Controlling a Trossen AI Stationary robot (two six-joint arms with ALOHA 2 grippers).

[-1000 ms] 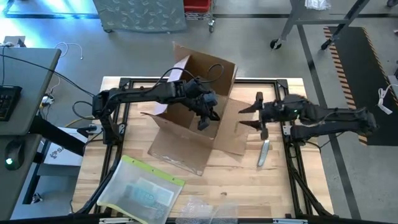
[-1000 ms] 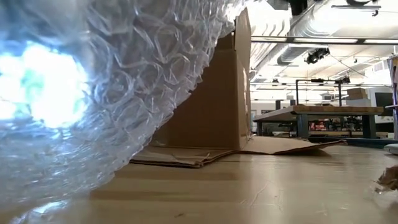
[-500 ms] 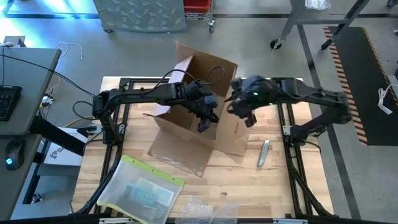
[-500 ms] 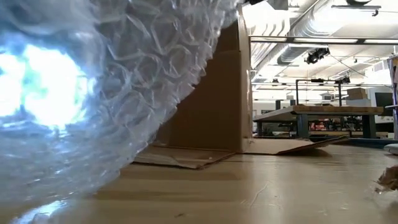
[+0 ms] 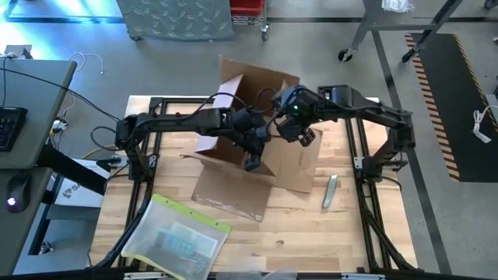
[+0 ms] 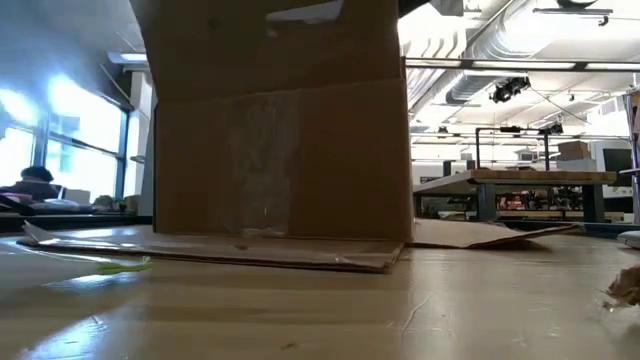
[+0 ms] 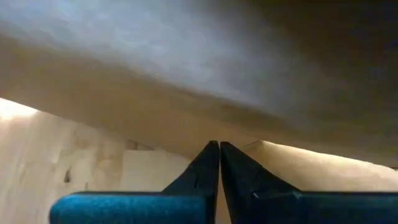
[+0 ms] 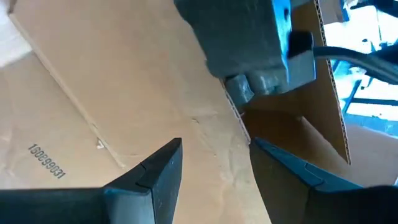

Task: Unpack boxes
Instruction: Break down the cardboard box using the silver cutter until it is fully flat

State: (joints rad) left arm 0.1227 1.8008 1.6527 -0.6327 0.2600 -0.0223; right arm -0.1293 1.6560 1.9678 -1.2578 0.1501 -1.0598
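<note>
The brown cardboard box (image 5: 245,117) stands open in the middle of the table, its near flap (image 5: 229,190) and right flap (image 5: 296,167) lying flat on the wood. My left gripper (image 5: 250,162) reaches in from the left, shut, at the box's near right corner. In the left wrist view its tips (image 7: 219,146) point at a cardboard face (image 7: 205,81). My right gripper (image 5: 305,138) hovers open over the box's right wall. In the right wrist view its fingers (image 8: 214,155) stand on either side of the wall's corrugated edge (image 8: 239,121) without plainly touching it. My left gripper's shut fingertips (image 7: 211,155) lie right at the box's cardboard near the near right corner, slanting down from the left. No cardboard shows between them, and I cannot tell whether they touch the wall.
A clear sleeve with a yellow edge (image 5: 179,237) lies at the near left of the table. A small pale flat object (image 5: 331,190) lies on the wood right of the box. A black frame (image 5: 366,194) borders the tabletop.
My right gripper has swung left from the table's right side over the box's right wall, rolling as it went, and has stayed open. The box has turned a little. The bubble wrap that filled the low view is gone from in front of that camera.
</note>
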